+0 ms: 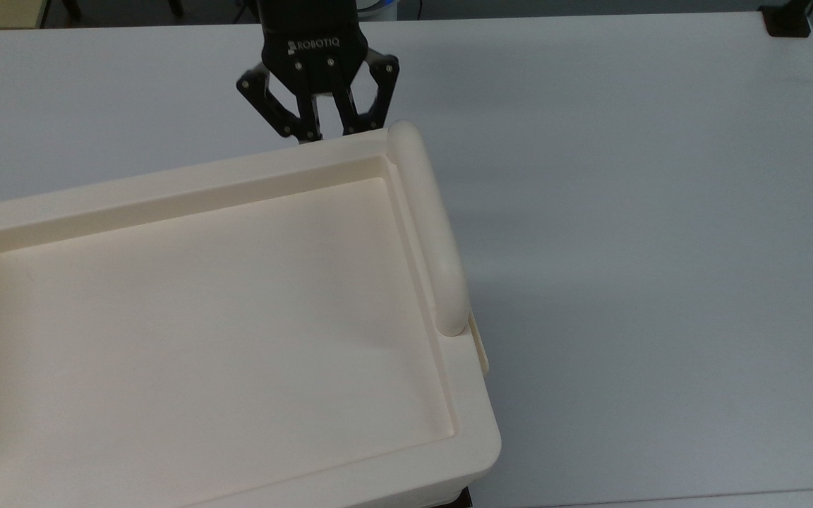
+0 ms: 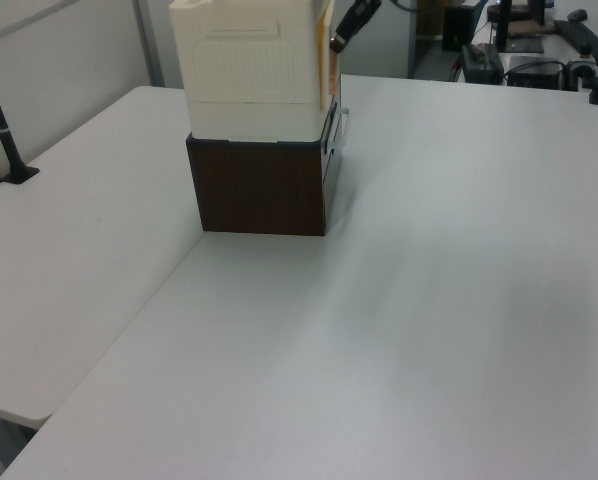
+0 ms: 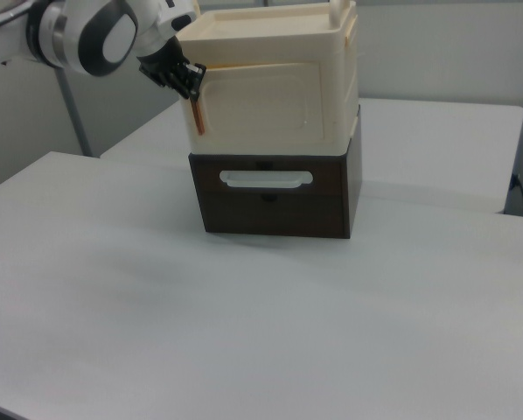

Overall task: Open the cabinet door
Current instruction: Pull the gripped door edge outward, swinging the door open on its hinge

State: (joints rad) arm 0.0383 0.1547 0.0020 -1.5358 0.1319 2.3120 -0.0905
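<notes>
door edge sits right at the gripper

desk (image 3: 401, 332) is big and white, and it holds a dark brown drawer box (image 3: 275, 194). on top of that sits the large cream box (image 3: 275, 87).

the cabinet door (image 3: 261, 103) is the thin, milky panel on the side of the cream box that faces the camera in the right view. it stands upright and is wider than it is tall. its edge on the right view's left looks a little way off the box, with a thin orange strip showing there, so i think the door is just cracked open. the other edge, on the right view's right, looks like the hinge side, but i cannot see a hinge.

the gripper (image 3: 184, 83) is at that cracked edge, near the door's top corner. in the top view the gripper (image 1: 327, 132) points down at the far wall of the cream box, and its two fingers are close together. they may be pinching the door's rim, but the box hides the tips, so i cannot tell.

the door lies to the right view's right of the gripper. to swing it wider, the gripper likely has to pull away from the box, toward the front of the right view.
</notes>
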